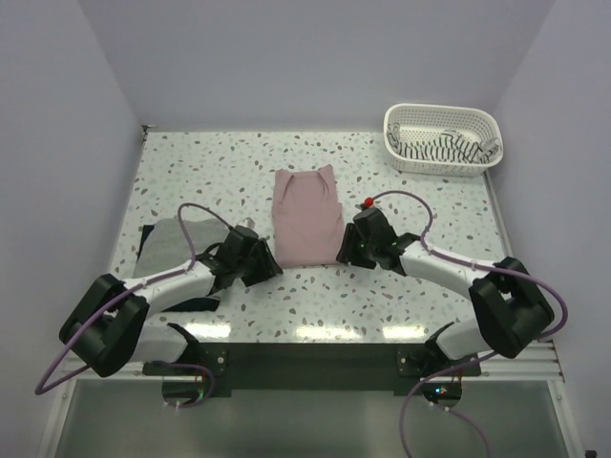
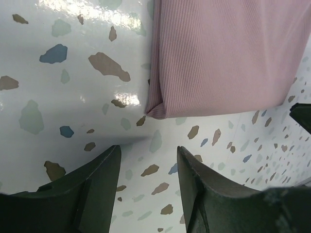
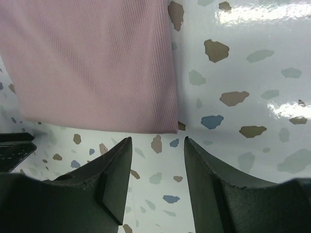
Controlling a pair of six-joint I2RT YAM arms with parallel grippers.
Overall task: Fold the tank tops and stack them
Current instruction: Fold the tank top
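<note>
On the table (image 1: pixel 191 162), centre: pink tank top (image 1: pixel 305 218) lies flat, long axis near-to-far, straps pointing away.
Left gripper (image 2: pixel 148 153): low at its near-left corner, fingers apart, empty.
Right gripper (image 3: pixel 157 141): low at its near-right corner, fingers apart, empty.

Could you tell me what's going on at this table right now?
Two robot arms are folding tank tops. The pink top lies partly folded mid-table. The left gripper and right gripper both sit open just short of its near corners, holding nothing. A grey top and a dark top lie at the left, partly beneath the left arm. A striped top is in the basket at the far right.
</note>
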